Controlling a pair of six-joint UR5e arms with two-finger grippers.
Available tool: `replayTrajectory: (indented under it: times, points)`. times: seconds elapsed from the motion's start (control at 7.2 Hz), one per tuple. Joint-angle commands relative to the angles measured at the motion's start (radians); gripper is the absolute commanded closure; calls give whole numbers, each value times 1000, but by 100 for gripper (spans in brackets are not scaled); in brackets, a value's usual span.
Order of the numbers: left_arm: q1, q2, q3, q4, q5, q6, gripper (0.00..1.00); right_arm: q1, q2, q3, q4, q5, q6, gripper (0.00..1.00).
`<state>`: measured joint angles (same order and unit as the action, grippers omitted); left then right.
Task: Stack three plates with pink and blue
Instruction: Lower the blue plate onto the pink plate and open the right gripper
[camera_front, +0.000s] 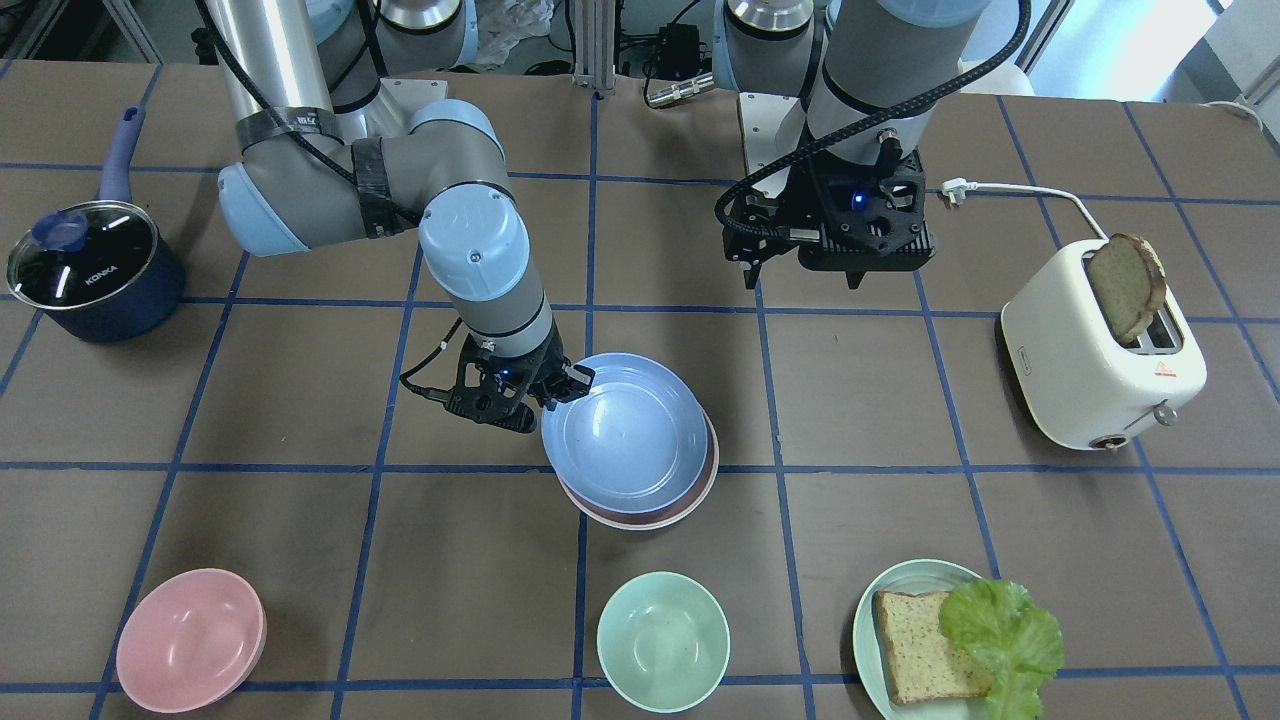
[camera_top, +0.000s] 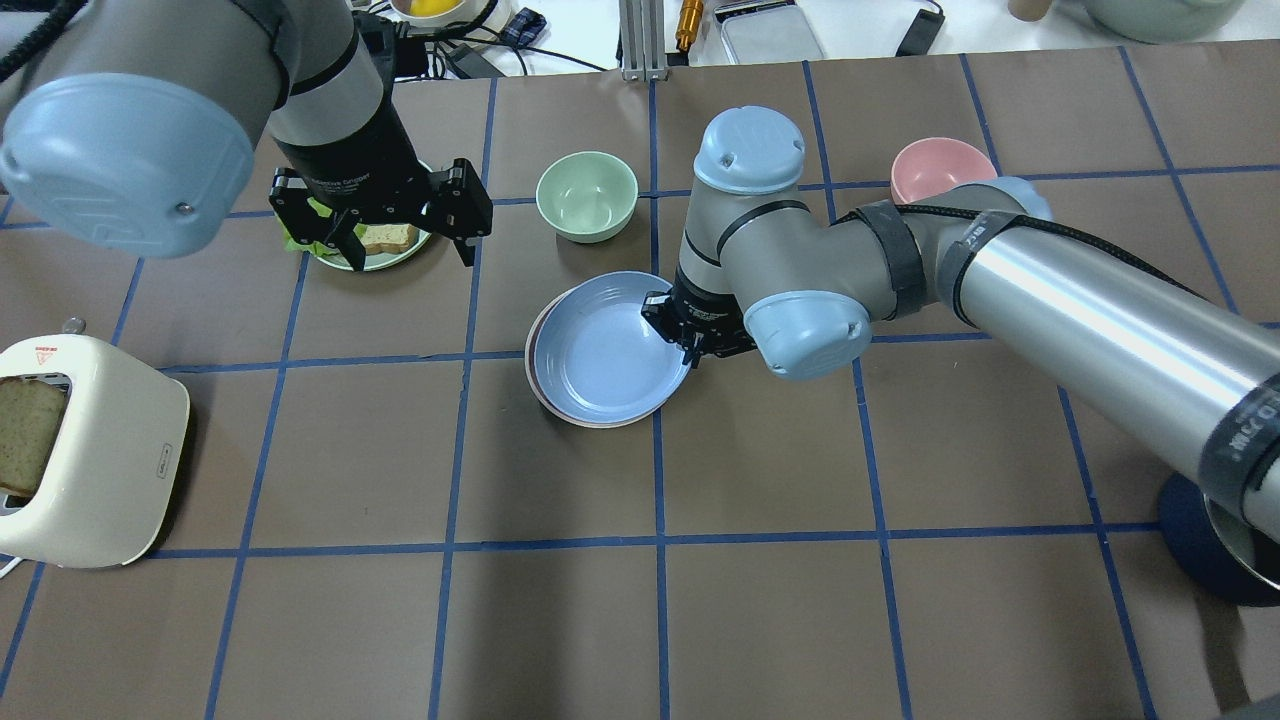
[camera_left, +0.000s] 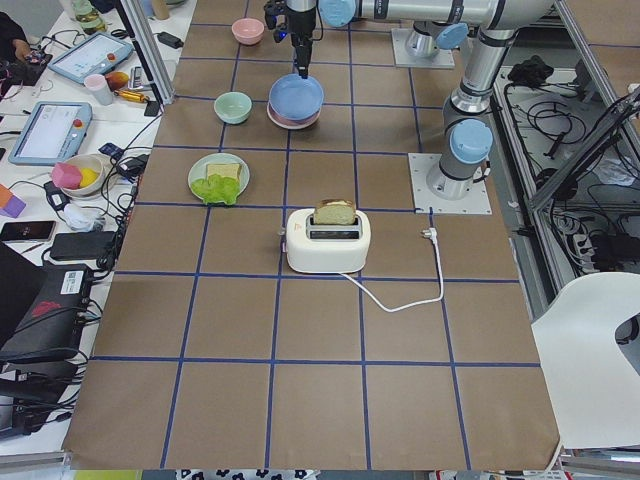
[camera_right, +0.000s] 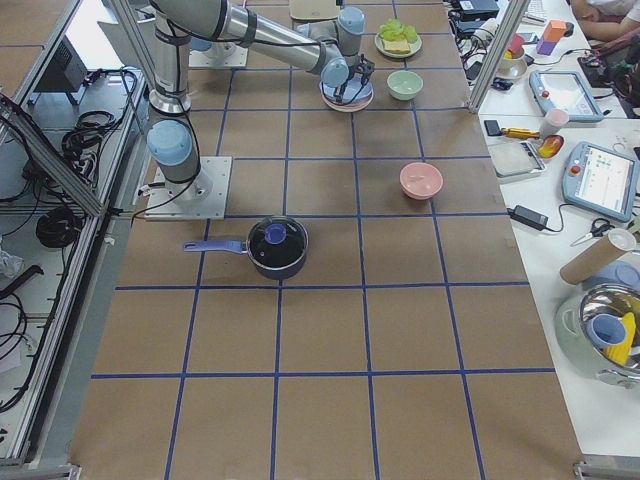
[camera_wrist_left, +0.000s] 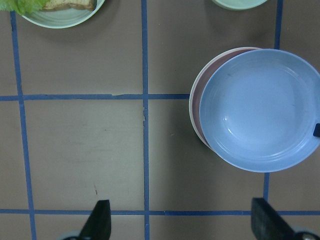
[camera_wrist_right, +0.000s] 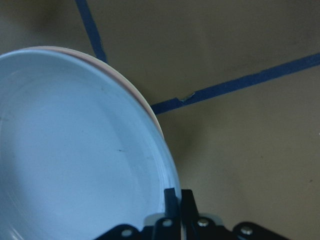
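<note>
One risk: the blue plate (camera_top: 605, 350), pinched at its three-o'clock rim by the right pincer (camera_wrist_right: 179, 200), overhangs the pink plate (camera_wrist_left: 196, 112) and could settle skewed once released.

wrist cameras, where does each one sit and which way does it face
Left wrist: high above the table, facing straight down; left end effector, open, at the bottom edge.
Right wrist: low, facing down along the right end effector, shut on the blue plate rim.
Shared: the blue plate atop the pink plate.
</note>
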<state>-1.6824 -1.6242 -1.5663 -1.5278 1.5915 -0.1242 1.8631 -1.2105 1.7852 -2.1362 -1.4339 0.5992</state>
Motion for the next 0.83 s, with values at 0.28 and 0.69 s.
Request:
replayTrajectory:
  times: [0.28, 0.69]
  points:
    - [0, -2, 5, 0, -1, 0, 0, -10, 25, 3, -25, -3, -4, 62]
    - [1, -3, 8, 0, -1, 0, 0, -91, -15, -10, -18, -3, -109, 21]
